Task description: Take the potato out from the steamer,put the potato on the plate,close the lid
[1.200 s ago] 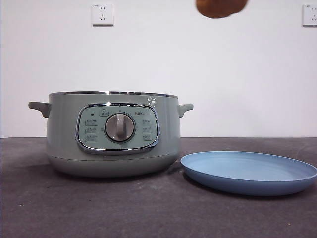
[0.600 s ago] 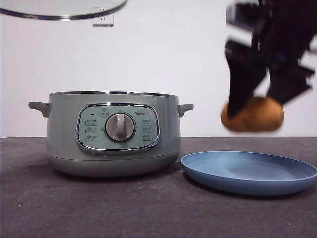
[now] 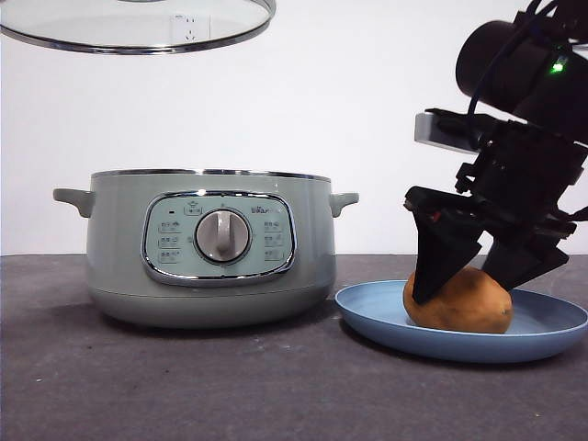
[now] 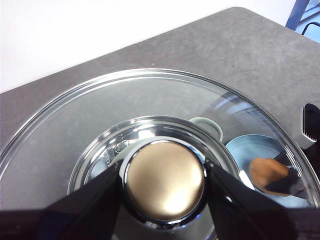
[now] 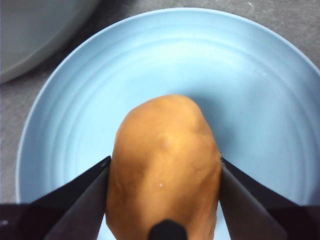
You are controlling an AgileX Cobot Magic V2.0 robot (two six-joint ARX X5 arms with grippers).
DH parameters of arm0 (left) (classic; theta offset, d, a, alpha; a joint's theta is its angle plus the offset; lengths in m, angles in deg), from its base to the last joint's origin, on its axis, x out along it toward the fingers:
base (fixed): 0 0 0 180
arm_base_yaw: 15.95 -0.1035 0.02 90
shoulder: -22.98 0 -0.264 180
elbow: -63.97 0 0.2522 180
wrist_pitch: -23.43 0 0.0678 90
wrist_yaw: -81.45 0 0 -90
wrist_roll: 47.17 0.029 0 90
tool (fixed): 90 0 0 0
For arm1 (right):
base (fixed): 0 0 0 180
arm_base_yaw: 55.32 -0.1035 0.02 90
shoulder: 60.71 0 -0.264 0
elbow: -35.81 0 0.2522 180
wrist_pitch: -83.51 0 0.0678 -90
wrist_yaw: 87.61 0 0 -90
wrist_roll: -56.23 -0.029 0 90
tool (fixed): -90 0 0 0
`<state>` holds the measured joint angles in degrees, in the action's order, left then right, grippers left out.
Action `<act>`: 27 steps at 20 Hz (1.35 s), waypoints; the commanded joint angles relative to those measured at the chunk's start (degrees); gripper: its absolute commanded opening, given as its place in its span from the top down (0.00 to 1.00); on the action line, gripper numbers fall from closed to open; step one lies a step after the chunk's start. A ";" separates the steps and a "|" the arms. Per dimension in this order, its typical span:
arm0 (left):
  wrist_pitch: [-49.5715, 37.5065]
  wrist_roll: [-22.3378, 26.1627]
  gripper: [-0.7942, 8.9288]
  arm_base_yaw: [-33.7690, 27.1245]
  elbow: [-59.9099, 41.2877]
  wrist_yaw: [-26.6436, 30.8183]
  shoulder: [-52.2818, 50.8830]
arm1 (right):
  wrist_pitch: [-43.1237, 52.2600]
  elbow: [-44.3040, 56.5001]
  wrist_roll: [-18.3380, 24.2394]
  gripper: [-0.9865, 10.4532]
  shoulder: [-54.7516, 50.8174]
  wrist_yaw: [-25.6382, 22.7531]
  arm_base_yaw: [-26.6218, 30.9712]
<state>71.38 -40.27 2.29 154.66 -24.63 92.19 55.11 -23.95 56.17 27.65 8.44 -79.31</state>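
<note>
We've got the potato sitting in the plate, right gripper still clamped on it, while the left gripper grips the lid above the open steamer.

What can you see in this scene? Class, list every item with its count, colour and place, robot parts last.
steamer: one, sage green, on the table, uncovered
plate: one, light blue, beside the steamer
potato: one, orange-brown, on the plate
lid: one, clear glass, held above the steamer
wall sockets: one visible, white, back wall
table: one, dark grey
left end effector: black, shut on the lid knob
right end effector: black, gripping the potato
</note>
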 commanded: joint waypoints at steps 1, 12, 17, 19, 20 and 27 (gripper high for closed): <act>-2.97 0.70 0.93 0.24 0.44 -0.59 1.70 | -0.79 0.98 -0.98 0.46 1.86 -0.20 -0.02; -7.80 2.38 0.93 2.01 0.44 -0.48 12.02 | -1.90 0.83 -2.12 0.38 -13.68 -0.63 0.00; -10.40 2.38 0.93 2.62 0.44 -0.52 16.83 | -2.40 0.83 -3.50 0.38 -26.80 -0.70 0.00; -11.26 2.38 0.93 3.06 0.44 -0.52 18.40 | -2.62 0.81 -3.82 0.38 -31.26 -1.40 -0.02; -11.91 2.36 0.93 3.32 0.44 -0.55 19.26 | -2.78 0.81 -4.11 0.38 -33.16 -1.97 0.00; -13.16 2.36 0.93 4.70 0.44 1.14 23.17 | -5.68 0.81 -4.42 0.39 -40.26 -1.95 -0.02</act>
<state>60.08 -38.66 6.79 154.66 -23.38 115.36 49.36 -23.27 52.35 -12.59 6.69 -79.31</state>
